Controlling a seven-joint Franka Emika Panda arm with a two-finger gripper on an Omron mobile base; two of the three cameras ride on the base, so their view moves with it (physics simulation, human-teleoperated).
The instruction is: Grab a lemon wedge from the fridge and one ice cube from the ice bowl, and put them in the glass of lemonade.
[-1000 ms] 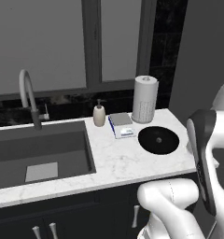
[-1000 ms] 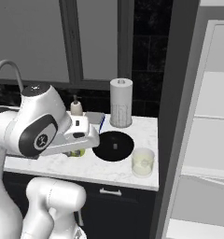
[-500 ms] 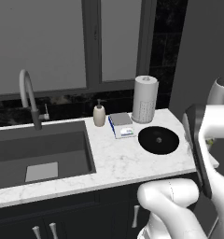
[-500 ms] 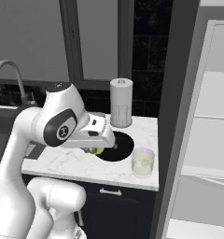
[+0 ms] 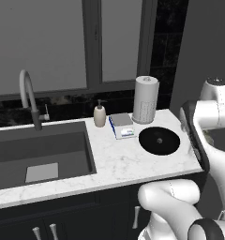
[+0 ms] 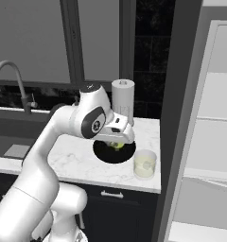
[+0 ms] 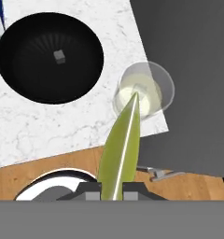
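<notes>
The fridge stood tall and dark grey at the counter's right end, its door open on smooth white shelves. The counter was white marble with grey veining, and a matte dark sink was sunk into it. On it lay the ice bowl, shallow, round and black with fine ribs, holding one small grey cube. Just beside it, near the counter's corner, stood the glass of lemonade, a clear cylinder of pale liquid. The gripper was clamped on the lemon wedge: the glossy yellow-green sliver rose from between the fingertips, its tip pointing over the glass.
</notes>
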